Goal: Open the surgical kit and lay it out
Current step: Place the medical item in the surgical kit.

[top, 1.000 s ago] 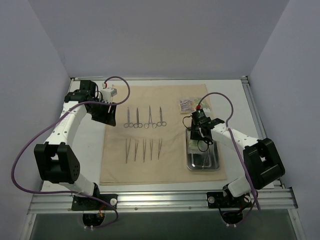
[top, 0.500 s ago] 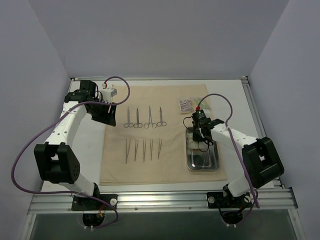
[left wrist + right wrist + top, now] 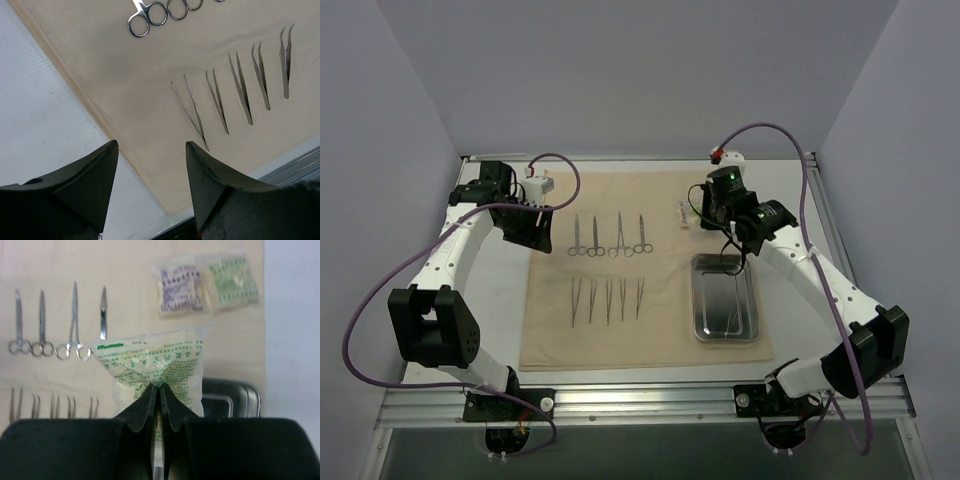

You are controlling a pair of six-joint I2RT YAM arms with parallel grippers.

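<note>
The beige cloth wrap (image 3: pixel 650 260) lies spread flat. On it lie several ring-handled clamps (image 3: pixel 610 236) in a row, several tweezers (image 3: pixel 608 300) below them, and the steel tray (image 3: pixel 725 298) at the right. My right gripper (image 3: pixel 160 389) is shut on a pale packet with green print (image 3: pixel 160 367) and holds it in the air above the tray's far end (image 3: pixel 232 392). Two small packets (image 3: pixel 205 285) lie on the cloth's far right corner. My left gripper (image 3: pixel 150 150) is open and empty, above the cloth's left edge.
The white table (image 3: pixel 500 300) shows left of the cloth, with a metal rail (image 3: pixel 640 400) along the near edge. The left arm's purple cable (image 3: pixel 560 170) loops over the far left. White walls close in the sides and back.
My right gripper has risen out of the tray and moved toward the far side with the green-printed packet in it. The tray now looks empty. The left arm has not moved.
</note>
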